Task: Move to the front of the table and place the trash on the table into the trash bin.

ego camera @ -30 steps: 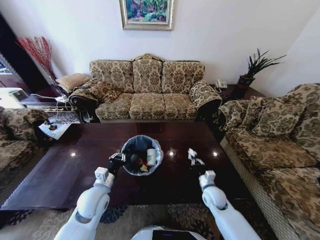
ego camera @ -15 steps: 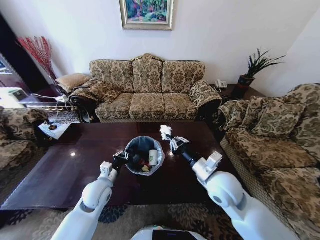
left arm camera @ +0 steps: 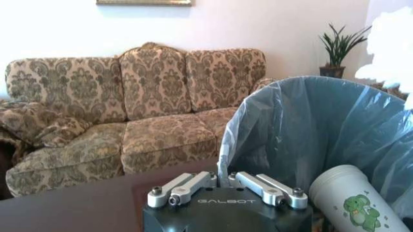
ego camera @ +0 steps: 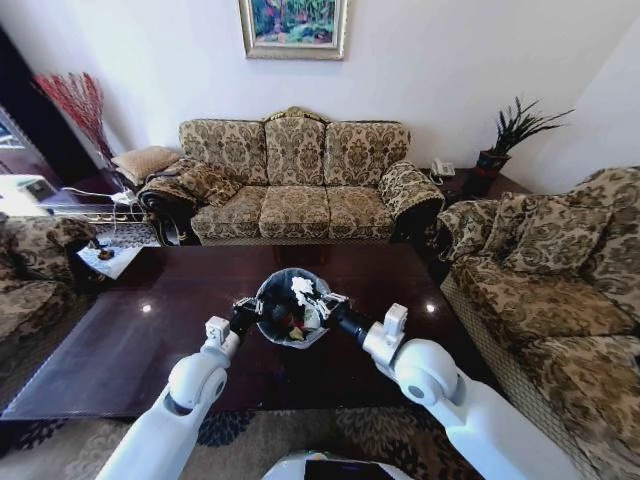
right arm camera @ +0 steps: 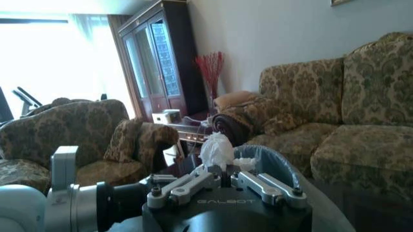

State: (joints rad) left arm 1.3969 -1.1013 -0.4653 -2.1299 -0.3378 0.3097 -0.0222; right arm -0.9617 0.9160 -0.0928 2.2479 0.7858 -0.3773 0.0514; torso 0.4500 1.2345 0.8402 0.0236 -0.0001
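On the dark worktop [ego camera: 120,340], at the left side of the trash bin [ego camera: 268,300], the left pincer [ego camera: 243,312] stayed clamped on the bin's bag-lined rim, its jaws drawn together around the liner in the left wrist view, steadying it. The bin itself still stood on the wood, in about the same place as a second earlier. Inside it lay a white paper cup [left arm camera: 348,203] with a green figure, beside darker scraps that were hard to make out. To the right, the right pincer [ego camera: 322,302] had swung in from the worktop's right side to the bin's mouth, clenched on a crumpled white paper [ego camera: 303,291] held just over the opening. That put this piece at the point of release, by the look of it. The visible worktop carried no other trash, though its near edge was hidden behind both arms, and the bin's base could not be seen.
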